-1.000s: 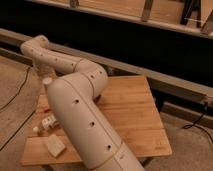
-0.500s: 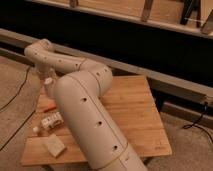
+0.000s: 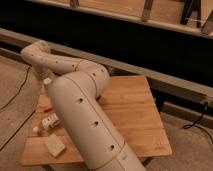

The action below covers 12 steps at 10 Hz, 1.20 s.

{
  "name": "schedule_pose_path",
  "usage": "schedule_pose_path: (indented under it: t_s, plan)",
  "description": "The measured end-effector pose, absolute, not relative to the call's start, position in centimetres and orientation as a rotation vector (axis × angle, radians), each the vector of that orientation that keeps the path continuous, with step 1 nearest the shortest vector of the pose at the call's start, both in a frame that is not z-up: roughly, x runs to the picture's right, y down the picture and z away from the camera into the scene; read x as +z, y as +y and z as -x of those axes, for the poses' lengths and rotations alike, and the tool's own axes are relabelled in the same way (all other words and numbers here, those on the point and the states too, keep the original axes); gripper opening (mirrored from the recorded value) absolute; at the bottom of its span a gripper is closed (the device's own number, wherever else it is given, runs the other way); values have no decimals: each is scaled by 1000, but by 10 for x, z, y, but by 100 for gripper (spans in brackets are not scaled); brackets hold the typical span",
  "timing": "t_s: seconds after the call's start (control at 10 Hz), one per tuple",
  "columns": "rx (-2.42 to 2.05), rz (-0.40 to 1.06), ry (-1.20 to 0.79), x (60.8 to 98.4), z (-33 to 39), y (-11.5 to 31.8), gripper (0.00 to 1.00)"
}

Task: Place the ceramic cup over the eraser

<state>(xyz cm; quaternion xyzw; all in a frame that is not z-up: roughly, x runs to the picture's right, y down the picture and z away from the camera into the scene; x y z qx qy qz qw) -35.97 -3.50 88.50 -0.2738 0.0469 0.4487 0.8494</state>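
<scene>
My gripper [image 3: 46, 84] hangs at the end of the white arm, over the back left corner of the wooden table [image 3: 135, 115]. A small off-white shape [image 3: 48, 80] sits at the gripper's end. I cannot tell whether it is the ceramic cup or part of the wrist. No other cup shows. The black eraser is not visible. It may be hidden behind the arm's thick link [image 3: 85, 125], which covers the table's left middle.
A pale beige block [image 3: 54, 145] lies near the table's front left corner. A small white object [image 3: 50, 121] lies on its side behind it. A thin orange-red item [image 3: 45, 107] lies farther back. A long dark ledge [image 3: 150, 75] runs behind the table. Cables lie on the floor.
The arm's thick link is in about the same place, and about as much of the table's left side shows. The gripper has stayed over the back left corner.
</scene>
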Motion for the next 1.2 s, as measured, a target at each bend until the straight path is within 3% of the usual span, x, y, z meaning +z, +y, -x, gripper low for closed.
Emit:
schedule_pose_path:
  t_s: [1.2]
  plan:
    - [923, 551, 149, 915, 366, -34, 65]
